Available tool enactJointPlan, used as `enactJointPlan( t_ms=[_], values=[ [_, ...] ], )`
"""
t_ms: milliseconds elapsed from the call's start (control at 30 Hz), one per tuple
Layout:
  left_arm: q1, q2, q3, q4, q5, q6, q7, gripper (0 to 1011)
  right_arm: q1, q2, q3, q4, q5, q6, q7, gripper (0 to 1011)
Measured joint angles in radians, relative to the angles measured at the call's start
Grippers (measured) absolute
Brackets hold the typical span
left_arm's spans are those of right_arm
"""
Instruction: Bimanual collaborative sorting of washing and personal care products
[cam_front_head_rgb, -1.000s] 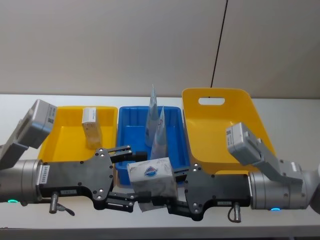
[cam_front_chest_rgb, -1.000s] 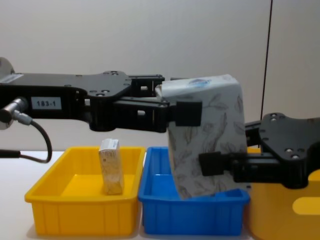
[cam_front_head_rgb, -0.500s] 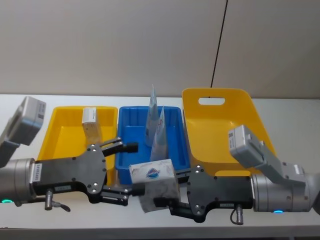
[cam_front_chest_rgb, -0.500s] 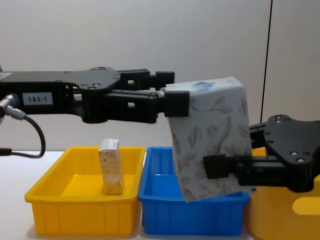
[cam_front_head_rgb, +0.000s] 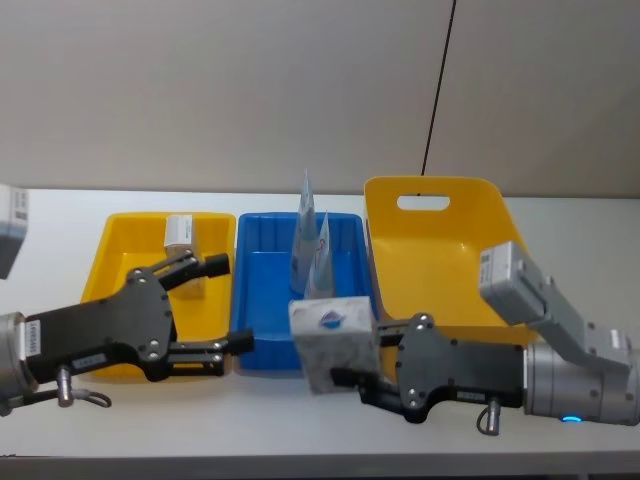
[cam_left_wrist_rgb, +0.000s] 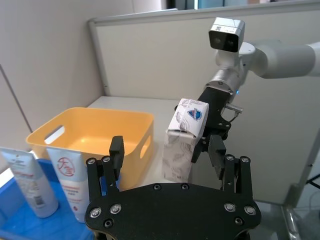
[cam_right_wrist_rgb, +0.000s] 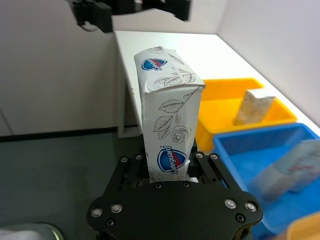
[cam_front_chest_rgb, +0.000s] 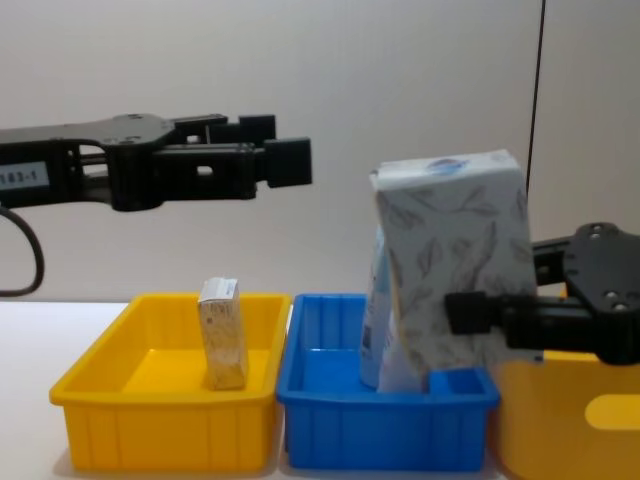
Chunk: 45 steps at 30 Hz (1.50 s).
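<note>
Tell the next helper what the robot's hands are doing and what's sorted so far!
Right gripper: shut on a carton, held upright before the blue tray.
Left gripper: open, holding nothing, raised over the yellow tray.
Done: a second carton stands in the yellow tray; two tubes stand in the blue tray.
Left: place the held carton, probably in the yellow tray.

The off-white carton (cam_front_head_rgb: 335, 345) carries grey leaf print; the yellow tray (cam_front_head_rgb: 128, 266) and blue tray (cam_front_head_rgb: 262, 285) are plain.
</note>
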Motion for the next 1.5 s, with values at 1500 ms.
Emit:
enactJointPlan(
  t_ms=[1500],
  values=[
    [0.029,0.029,-0.033,0.002,-0.049,0.015,0.051,1001,-0.105,-0.095,0.198,-0.009,-0.067,0.094,-0.559,361]
  ],
)
